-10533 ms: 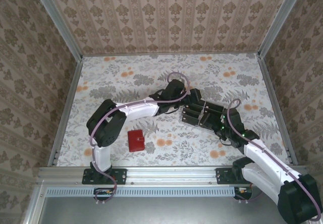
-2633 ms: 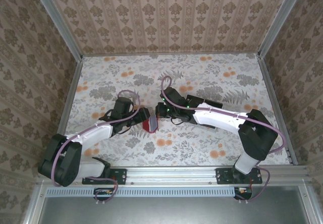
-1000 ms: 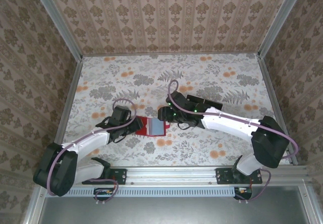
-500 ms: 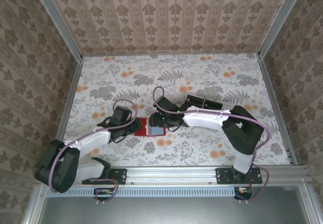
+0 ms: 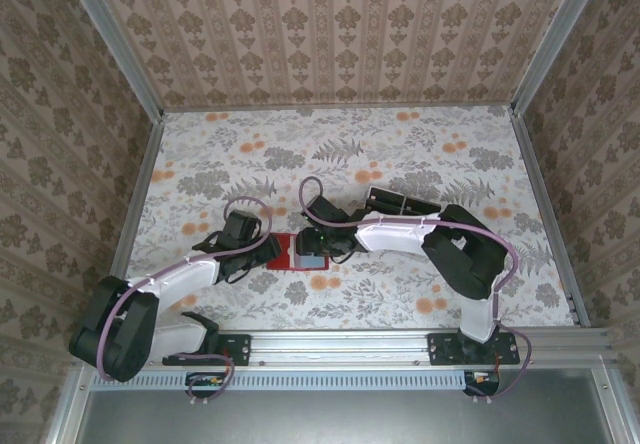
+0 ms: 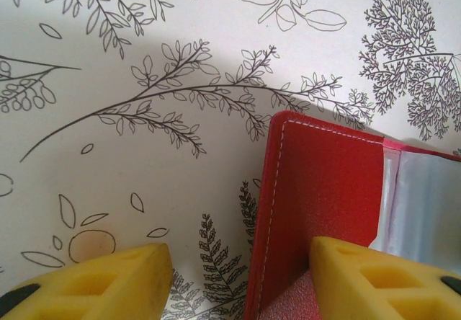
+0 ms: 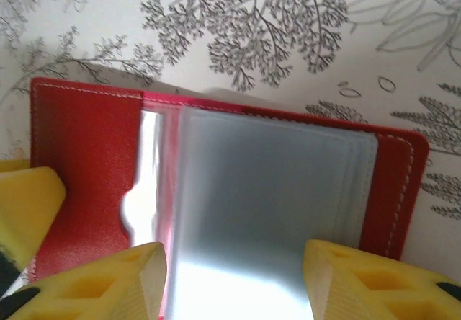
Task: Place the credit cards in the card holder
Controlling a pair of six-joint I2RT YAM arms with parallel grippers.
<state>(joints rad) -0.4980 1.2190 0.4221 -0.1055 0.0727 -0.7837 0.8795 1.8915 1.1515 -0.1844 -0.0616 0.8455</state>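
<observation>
- The two arms are bolted at the near edge of the table [image 5: 450, 154]. The table has a cloth with flowers and leaves on it.
- The left arm reaches in low from the near left side. The left gripper [image 5: 268, 251] is at the left edge of the card holder [image 5: 288, 260].
- In the left wrist view, the left gripper [image 6: 241, 266] has its two yellow fingers [image 6: 94, 280] apart. The left edge of the red card holder [image 6: 324, 183] runs between them. One finger sits on or just over the red cover, and it is hard to tell which. The other finger is over the bare cloth.
- The card holder lies folded out flat, a little left of the middle of the table. Its inside faces up, with a clear pocket [image 5: 312, 260] on its right half.
- The right arm bends up and over from the near right side. The right gripper [image 5: 318, 244] is just above the clear pocket.
- In the right wrist view, the right gripper [image 7: 234, 269] has its fingers apart, one over each side of the clear pocket [image 7: 274, 183]. The red card holder [image 7: 83, 140] lies under them. A yellow finger [image 7: 21, 205] of the left gripper sits at the holder's left edge.
- Further back, just behind the right arm, a dark tray with compartments stands. It is near the holder but not touching it.
- At the far end stands a wall [image 5: 330, 34] with patterned paper.
</observation>
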